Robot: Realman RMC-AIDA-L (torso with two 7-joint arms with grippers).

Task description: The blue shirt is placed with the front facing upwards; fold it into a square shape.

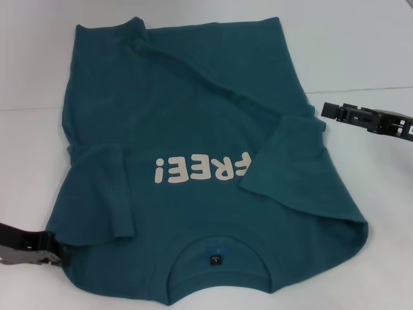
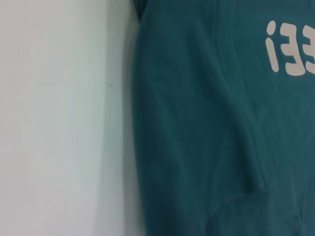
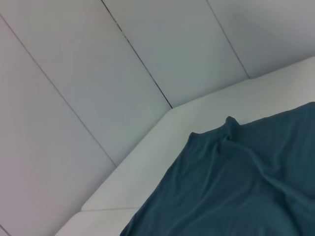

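- The blue shirt (image 1: 193,155) lies spread on the white table (image 1: 361,39), print side up, collar toward the robot and hem at the far end, filling the space between the two grippers.
- Both short sleeves appear already turned in over the body, the right one covering the first letter of the "FREE!" print (image 1: 200,169); the lengthwise folds that would make a square look not yet done, so the job seems to be at an early stage.
- The left gripper (image 1: 57,253) sits at the shirt's near left corner, just by the shoulder edge; whether its fingers are spread, closed or pinching cloth cannot be told, since the tips meet the fabric edge there.
- The right gripper (image 1: 335,111) hovers just off the shirt's right edge, beside the folded sleeve, apart from the cloth; its finger state cannot be told either.
- The left wrist view shows only the shirt's side edge and part of the print, and the right wrist view only the far hem corner and wall panels; neither shows its own fingers.
- The near hem of the collar lies just inside the head view, and creases cross the upper body.
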